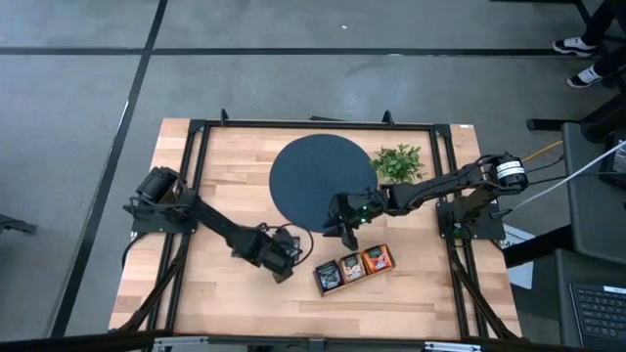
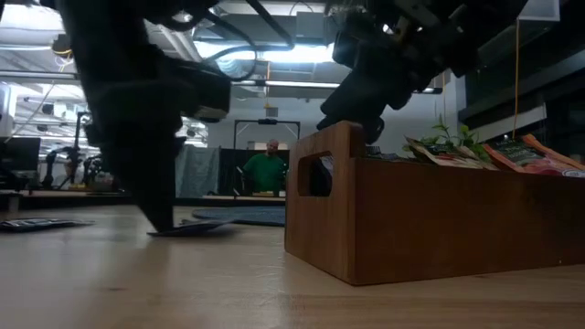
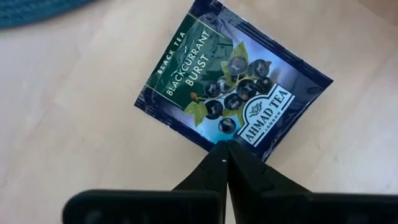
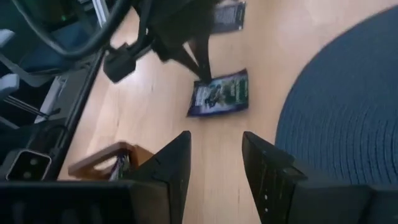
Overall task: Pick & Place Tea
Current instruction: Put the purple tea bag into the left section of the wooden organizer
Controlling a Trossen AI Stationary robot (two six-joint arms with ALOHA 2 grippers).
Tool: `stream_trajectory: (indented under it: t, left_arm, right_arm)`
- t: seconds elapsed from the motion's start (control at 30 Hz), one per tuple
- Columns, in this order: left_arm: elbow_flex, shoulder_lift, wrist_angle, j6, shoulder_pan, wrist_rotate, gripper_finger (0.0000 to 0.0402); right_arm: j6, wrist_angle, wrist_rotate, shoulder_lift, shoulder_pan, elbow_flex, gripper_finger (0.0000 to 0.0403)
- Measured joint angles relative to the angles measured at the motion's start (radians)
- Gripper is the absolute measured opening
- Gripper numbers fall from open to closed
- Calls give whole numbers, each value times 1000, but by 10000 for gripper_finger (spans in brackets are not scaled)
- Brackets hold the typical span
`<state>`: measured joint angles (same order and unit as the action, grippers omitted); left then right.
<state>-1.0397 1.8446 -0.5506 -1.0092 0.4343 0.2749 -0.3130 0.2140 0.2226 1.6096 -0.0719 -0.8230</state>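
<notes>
The left gripper (image 3: 225, 147) is pinched tight on one edge of a navy sachet (image 3: 231, 87), the blackcurrant one, which is lying flat on the table (image 1: 225, 284) just off the edge of the round dark mat (image 1: 311, 171). In the low view the gripper (image 2: 164, 219) is seen tip-down right on that sachet (image 2: 196, 228). The right gripper (image 4: 216, 144) is held above the table near the mat's edge with fingers spread apart and nothing between them. The tray (image 1: 354, 268) is parked just beside, with more sachets stuck in its compartments. A plant (image 1: 398, 161) is set by the mat's far side.
</notes>
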Motion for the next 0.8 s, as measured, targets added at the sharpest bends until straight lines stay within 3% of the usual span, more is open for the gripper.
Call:
stream_trajectory:
  t: [0.37,0.6,0.8]
  left_arm:
    - [2,2,75,75,-92,48,2]
    - [2,29,165,109,-132,55,2]
    - [0,68,251,128,-139,69,3]
  right_arm:
    - [-59,-55,170,0,54,0,145]
    - [-82,-44,172,17,123,0,145]
    - [-126,-16,172,126,157,2,145]
